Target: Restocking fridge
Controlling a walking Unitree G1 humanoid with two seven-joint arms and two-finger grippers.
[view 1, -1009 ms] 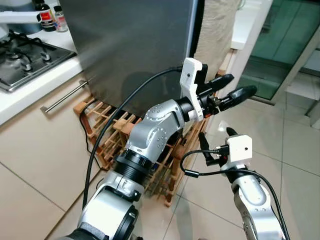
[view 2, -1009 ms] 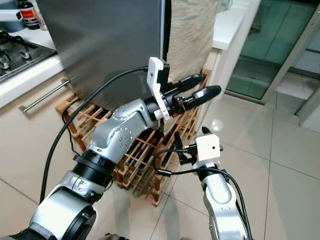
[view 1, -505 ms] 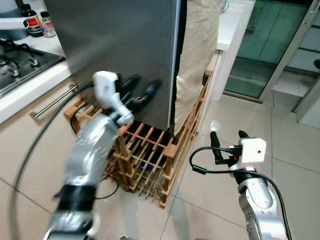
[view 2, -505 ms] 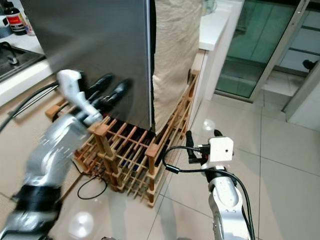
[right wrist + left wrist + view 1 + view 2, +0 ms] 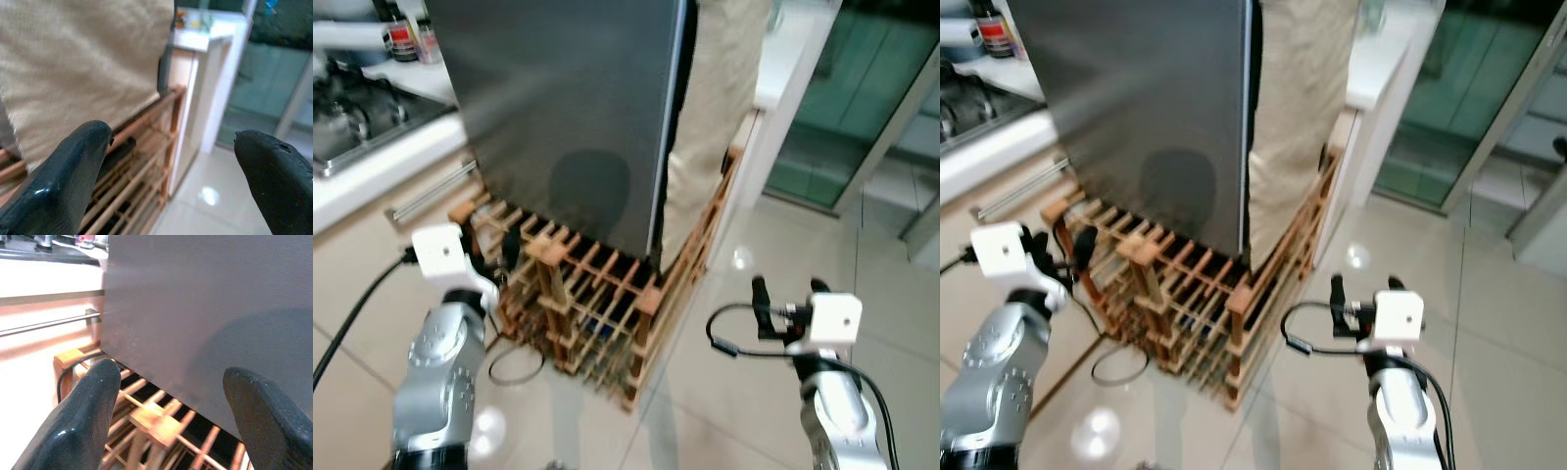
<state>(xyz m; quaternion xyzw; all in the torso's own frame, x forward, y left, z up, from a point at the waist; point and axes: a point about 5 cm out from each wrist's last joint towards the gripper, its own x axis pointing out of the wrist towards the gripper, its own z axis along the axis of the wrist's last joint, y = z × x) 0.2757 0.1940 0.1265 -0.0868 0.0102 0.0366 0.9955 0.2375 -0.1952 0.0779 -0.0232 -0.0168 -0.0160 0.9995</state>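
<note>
The fridge (image 5: pixel 568 117) stands before me, a tall dark steel box with its door shut. At its foot sits a wooden wine rack (image 5: pixel 597 304). My left gripper (image 5: pixel 489 250) is low on the left, open and empty, and points at the rack's left end. From the left wrist, the open gripper (image 5: pixel 171 421) faces the steel fridge wall (image 5: pixel 210 308) and a rack bar (image 5: pixel 151 418). My right gripper (image 5: pixel 788 294) hangs open and empty over the floor tiles, right of the rack. In its wrist view, the gripper (image 5: pixel 166 176) points past the beige cloth (image 5: pixel 83 63).
A beige cloth (image 5: pixel 715 108) hangs beside the fridge's right edge. To the left are a white counter with a hob (image 5: pixel 352 108), bottles (image 5: pixel 406 39) and a drawer handle (image 5: pixel 431 191). A black cable (image 5: pixel 514 357) lies by the rack. Shiny tiles (image 5: pixel 891 245) and a glass door (image 5: pixel 842 98) are right.
My left arm has dropped from in front of the fridge to low beside the rack's left end. The right gripper has stayed low and open. The camera has shifted slightly.
</note>
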